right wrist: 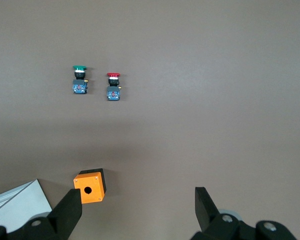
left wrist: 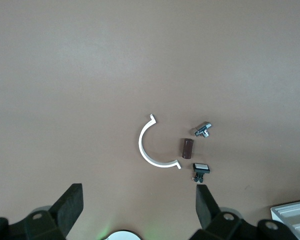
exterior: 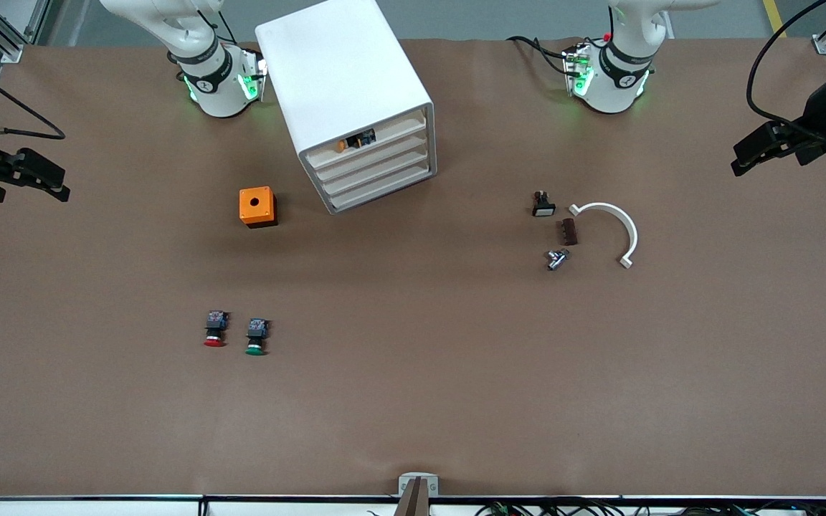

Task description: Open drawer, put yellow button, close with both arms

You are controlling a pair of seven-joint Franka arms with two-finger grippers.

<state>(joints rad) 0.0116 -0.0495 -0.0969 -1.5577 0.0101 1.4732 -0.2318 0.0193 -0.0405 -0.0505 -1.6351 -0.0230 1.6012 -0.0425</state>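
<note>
Front view: left tool (exterior: pixel 741 161) and right tool (exterior: pixel 58 188) both spread wide, empty.

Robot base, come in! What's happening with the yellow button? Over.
Left gripper open, empty, at the left arm's table end. Right gripper open, empty, at the right arm's end. Yellow-capped button in white cabinet's top drawer. Nothing blocking.

- Left pincer (left wrist: pixel 140 210): fingers spread wide, nothing between them, up over the brown table (left wrist: pixel 90 65).
- White half-ring (left wrist: pixel 149 150) flat on the table.
- Brown block (left wrist: pixel 187 148) just beside one end of the half-ring.
- Small metal fitting (left wrist: pixel 203 130) near the block, apart from it.
- Black switch with white face (left wrist: pixel 200 171) near the block.
- White cabinet corner (left wrist: pixel 292 214) at the frame edge.
</note>
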